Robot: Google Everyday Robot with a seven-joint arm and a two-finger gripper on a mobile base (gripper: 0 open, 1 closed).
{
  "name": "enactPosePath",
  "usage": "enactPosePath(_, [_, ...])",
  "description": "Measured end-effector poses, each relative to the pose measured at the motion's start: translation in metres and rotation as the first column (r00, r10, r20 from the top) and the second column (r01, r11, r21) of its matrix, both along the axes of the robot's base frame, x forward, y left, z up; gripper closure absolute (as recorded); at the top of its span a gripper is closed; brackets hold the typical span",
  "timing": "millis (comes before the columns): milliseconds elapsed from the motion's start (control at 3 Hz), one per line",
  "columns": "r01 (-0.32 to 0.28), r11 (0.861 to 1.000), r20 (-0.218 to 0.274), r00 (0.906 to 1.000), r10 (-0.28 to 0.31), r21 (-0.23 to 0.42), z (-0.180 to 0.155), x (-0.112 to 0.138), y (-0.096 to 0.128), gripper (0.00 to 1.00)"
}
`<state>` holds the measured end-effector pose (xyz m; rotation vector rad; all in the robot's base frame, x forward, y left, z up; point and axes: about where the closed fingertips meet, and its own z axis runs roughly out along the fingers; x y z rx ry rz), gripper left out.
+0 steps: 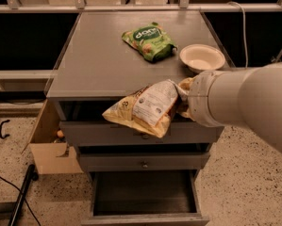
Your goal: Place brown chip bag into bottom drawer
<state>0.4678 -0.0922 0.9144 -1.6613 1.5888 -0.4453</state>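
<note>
The brown chip bag (147, 108) hangs in the air just off the front edge of the table (103, 74), right of that edge's middle, with its white label panel facing up and nothing beneath to support it. The gripper (183, 98) is at the bag's right end, near the front right corner. Most of it is hidden behind the thick white arm (244, 107), so the grip itself is hard to see, but since the bag stays aloft the gripper is probably clamped on that end. From there the bag stretches to the left, its long axis nearly parallel to the front edge and its far end sagging a little. The bottom drawer (145, 194) stands pulled open almost directly below, dark inside, with its width running the same way as the bag. The coming move therefore looks mainly like a straight descent past the two shallower drawer fronts. The green snack bag (149, 41) and a bowl (202, 58) lie towards the table's back right.
</note>
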Motion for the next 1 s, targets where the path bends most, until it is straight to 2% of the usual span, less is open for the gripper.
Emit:
enactPosePath(667, [0.096,0.994,-0.047,0.9941,-0.098,-0.046,-0.046,0.013,-0.041,1.0])
enactPosePath(1000, [0.143,0.989,-0.088,0.9853,-0.147,-0.048,-0.074,0.016,-0.063,1.0])
